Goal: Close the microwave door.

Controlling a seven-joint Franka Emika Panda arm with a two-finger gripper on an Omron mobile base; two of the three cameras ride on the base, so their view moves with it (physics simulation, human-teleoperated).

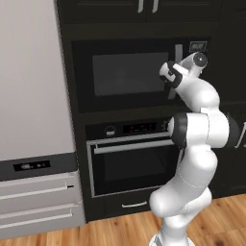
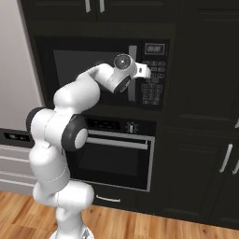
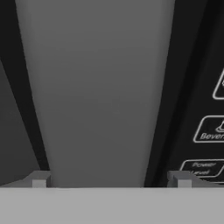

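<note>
**Op:** Gripper (image 3: 111,183) first. How does it stand?

**Tech:** Spread wide. In the hand view its two fingertips (image 3: 39,180) rise on either side of the grey handle (image 3: 103,92), which runs down between them very close to the camera. Whether either tip touches the handle I cannot tell. Nothing is clamped.

**Op:** And the microwave door (image 1: 126,73)?

**Tech:** It looks flush with the microwave (image 2: 100,70) front in both base views, no gap that I can make out. The button keypad (image 2: 153,84) sits just beside the handle, and its labels show at the right of the hand view.

**Op:** So which step?

**Tech:** My reading is the end of the push: door seated or very nearly so. Next would be a last firm press if it has not latched, then a straight pull back so the fingers clear the handle without dragging it open.

**Op:** Surroundings?

**Tech:** Dark cabinets (image 2: 205,154) all round. The oven (image 1: 132,158) with its horizontal bar sits directly below, a pale fridge (image 1: 31,96) to the left, a wooden floor (image 1: 120,226) underneath.
</note>
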